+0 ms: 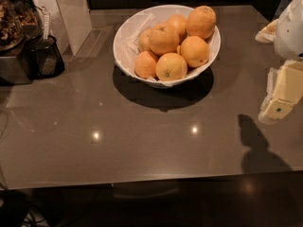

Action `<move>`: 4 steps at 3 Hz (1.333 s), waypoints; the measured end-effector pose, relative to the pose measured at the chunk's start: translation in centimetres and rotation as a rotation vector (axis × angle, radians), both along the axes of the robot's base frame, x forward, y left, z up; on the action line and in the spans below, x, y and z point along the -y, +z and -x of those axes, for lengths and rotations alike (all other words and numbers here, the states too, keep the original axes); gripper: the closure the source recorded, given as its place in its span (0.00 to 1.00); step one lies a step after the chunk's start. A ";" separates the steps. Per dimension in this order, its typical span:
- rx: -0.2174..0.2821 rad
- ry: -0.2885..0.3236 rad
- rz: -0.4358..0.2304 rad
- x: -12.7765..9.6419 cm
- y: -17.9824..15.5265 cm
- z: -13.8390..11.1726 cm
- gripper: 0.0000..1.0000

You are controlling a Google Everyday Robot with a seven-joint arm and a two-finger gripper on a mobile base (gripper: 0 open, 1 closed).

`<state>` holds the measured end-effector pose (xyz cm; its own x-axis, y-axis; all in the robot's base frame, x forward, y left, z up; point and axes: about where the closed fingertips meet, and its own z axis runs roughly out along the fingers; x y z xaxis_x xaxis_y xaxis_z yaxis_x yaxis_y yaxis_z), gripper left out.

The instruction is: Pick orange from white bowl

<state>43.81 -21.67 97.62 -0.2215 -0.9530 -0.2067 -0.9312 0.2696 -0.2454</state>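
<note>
A wide glossy white bowl [128, 30] stands at the back middle of the grey-brown counter. It holds several oranges piled on crinkled white lining. A large orange [200, 21] sits highest at the bowl's right rim, and another large one [163, 39] lies in the middle of the pile. My gripper [280, 96], pale yellow under a white arm housing, hangs at the right edge of the view. It is above the counter, to the right of the bowl and a little nearer than it, well apart from the oranges and holding nothing that I can see.
A black holder with a utensil [47, 56] and a metal appliance [14, 37] stand at the far left. A white upright panel [71, 13] stands behind them. A pale part of my arm shows at the back right. The counter's front edge [142, 181] runs across below.
</note>
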 end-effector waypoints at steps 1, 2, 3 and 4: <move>0.000 0.000 0.000 0.0 0.0 0.0 0.00; 0.022 0.037 -0.065 -1.6 0.5 -1.0 0.00; 0.034 0.136 -0.149 -6.0 1.5 -3.6 0.00; 0.011 0.232 -0.211 -10.6 1.8 -6.2 0.00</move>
<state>49.98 -11.05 99.41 0.0001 -0.9136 -0.4066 -0.9714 0.0964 -0.2168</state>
